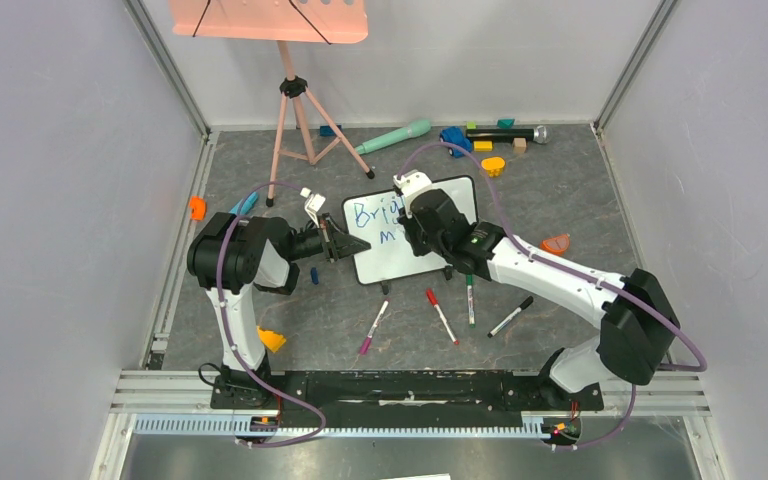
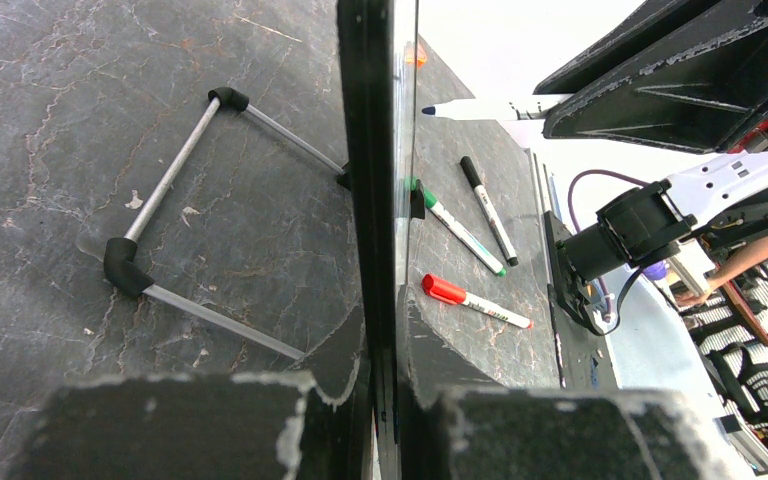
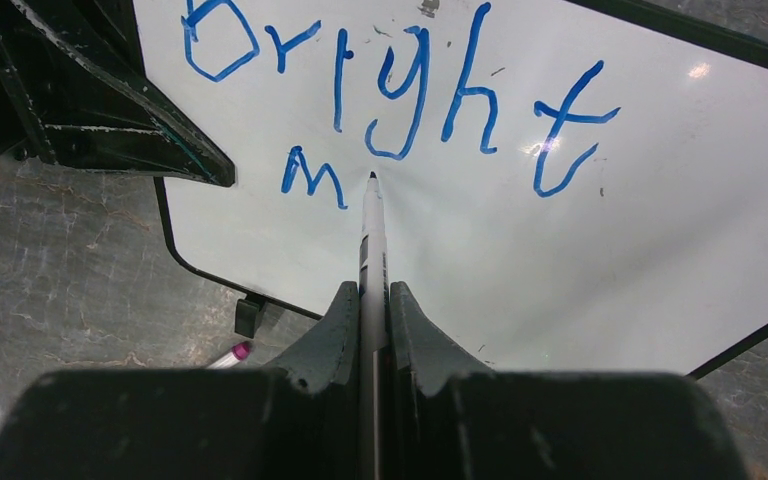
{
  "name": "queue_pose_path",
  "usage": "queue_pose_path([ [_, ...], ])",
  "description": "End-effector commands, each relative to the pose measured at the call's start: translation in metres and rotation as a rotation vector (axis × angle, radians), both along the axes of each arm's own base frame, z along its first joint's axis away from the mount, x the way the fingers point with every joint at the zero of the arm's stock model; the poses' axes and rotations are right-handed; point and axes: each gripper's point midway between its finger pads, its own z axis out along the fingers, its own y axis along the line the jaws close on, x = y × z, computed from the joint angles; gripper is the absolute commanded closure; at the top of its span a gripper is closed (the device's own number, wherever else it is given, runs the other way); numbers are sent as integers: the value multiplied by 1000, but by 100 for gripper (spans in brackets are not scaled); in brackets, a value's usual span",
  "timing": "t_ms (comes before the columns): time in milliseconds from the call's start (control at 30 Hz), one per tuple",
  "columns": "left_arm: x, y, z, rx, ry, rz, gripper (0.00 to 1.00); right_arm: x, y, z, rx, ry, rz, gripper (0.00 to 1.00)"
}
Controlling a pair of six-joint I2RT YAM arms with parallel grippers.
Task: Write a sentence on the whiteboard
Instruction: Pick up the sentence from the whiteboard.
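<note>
The whiteboard [image 1: 400,262] stands tilted on its feet mid-table. It fills the right wrist view [image 3: 560,280] and shows edge-on in the left wrist view [image 2: 370,150]. The sentence [image 3: 400,90] reads "Bright" in blue, with an "m" started below; it is partly visible in the top view [image 1: 373,215]. My left gripper [image 1: 355,245] [image 2: 397,330] is shut on the whiteboard's left edge. My right gripper [image 1: 410,225] [image 3: 372,295] is shut on a blue marker [image 3: 371,230] [image 2: 480,108]. The marker's tip is at the board just right of the "m".
Loose markers lie in front of the board: magenta [image 1: 374,327], red [image 1: 441,316], green [image 1: 469,298], black [image 1: 511,316]. The salmon music stand [image 1: 295,120] stands at the back left. Toys, a teal cylinder [image 1: 392,137] and a microphone [image 1: 505,133] lie along the back.
</note>
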Motion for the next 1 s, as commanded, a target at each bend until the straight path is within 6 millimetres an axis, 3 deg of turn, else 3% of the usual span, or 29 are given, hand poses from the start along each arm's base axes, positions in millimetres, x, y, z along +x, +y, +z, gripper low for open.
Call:
queue_pose_path([
  [0, 15, 5, -27, 61, -86, 91, 98, 10, -1, 12, 4, -38, -24, 100],
  [467, 14, 4, -27, 61, -88, 88, 98, 18, 1, 4, -14, -20, -31, 100],
  [700, 14, 4, -27, 62, -88, 86, 98, 10, 7, -3, 4, 9, 13, 100],
  [967, 14, 4, -27, 62, -88, 86, 98, -1, -3, -13, -5, 31, 11, 100],
])
